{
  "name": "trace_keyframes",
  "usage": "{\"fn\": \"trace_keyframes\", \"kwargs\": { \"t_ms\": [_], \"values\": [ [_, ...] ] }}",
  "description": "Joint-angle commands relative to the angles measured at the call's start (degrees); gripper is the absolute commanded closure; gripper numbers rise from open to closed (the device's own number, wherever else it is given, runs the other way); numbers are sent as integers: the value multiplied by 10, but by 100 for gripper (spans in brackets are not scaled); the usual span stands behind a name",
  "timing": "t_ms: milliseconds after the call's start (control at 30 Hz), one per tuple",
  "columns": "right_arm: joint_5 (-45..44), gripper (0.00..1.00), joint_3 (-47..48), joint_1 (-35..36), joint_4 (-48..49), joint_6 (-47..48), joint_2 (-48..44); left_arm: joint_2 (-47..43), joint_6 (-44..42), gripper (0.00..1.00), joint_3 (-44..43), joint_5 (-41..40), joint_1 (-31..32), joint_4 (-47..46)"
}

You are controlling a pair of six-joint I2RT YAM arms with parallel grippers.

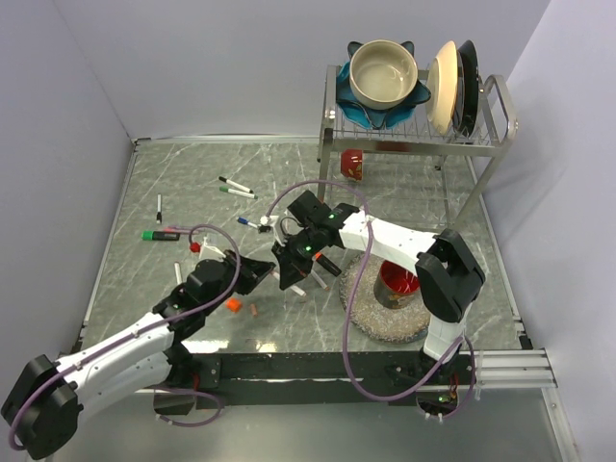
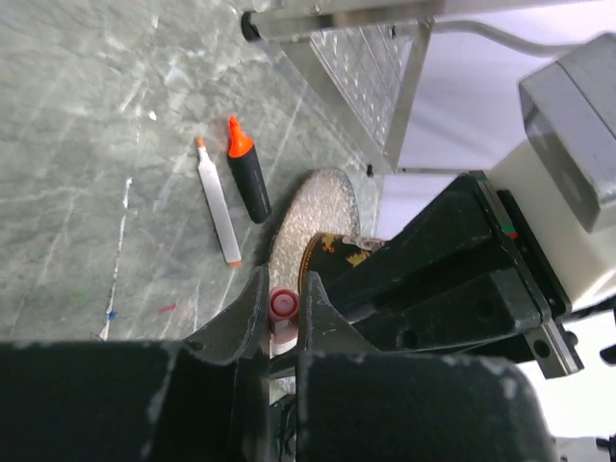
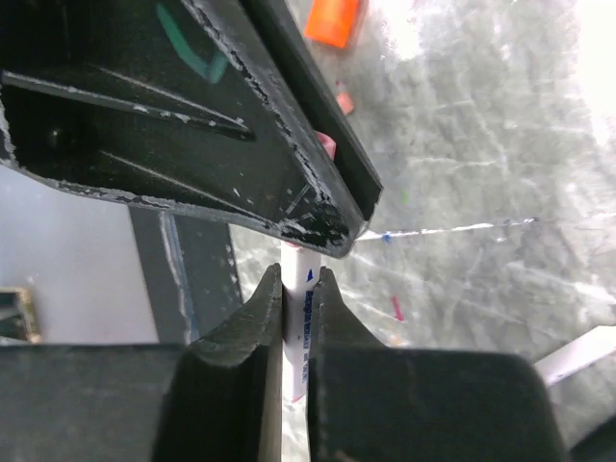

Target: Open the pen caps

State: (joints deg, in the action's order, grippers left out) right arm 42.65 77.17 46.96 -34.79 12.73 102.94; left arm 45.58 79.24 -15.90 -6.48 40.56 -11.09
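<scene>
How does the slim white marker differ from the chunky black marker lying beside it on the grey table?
The slim white plastic marker is longer and thinner; the chunky black plastic marker is shorter and thicker. The white marker has a small orange tip; the black marker has a broad one. Both lie flat, uncapped, side by side, tips the same way.

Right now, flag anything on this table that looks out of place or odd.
An orange cap lies loose near the left gripper, apart from the black highlighter, whose orange tip is bare. Markers lie scattered at mixed angles. Nothing looks spilled or broken.
</scene>
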Motion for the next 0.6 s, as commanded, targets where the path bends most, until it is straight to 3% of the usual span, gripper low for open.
{"fn": "trace_keyframes", "kwargs": {
  "t_ms": [0,33,100,133,233,333,500,567],
  "values": [
    [23,100,2,9,9,-5,-23,-49,-11,99,-61,-99,-1,71],
    [21,100,-2,9,9,-7,-27,-64,-18,99,-75,-175,-13,104],
    [15,100,-5,14,16,-12,-32,-102,-43,99,-111,-220,-46,168],
    [15,100,-6,16,14,-11,-33,-110,-51,99,-122,-225,-96,178],
    [11,100,-4,19,9,-10,-32,-112,-75,99,-155,-193,-200,196],
    [9,100,-5,19,10,-10,-37,-82,-80,99,-170,-136,-252,207],
    [-16,100,-10,19,23,-17,-42,-74,-72,99,-156,-83,-280,181],
    [-80,100,-16,19,37,-36,-43,-74,-78,99,-157,-72,-282,184]
  ]
}}
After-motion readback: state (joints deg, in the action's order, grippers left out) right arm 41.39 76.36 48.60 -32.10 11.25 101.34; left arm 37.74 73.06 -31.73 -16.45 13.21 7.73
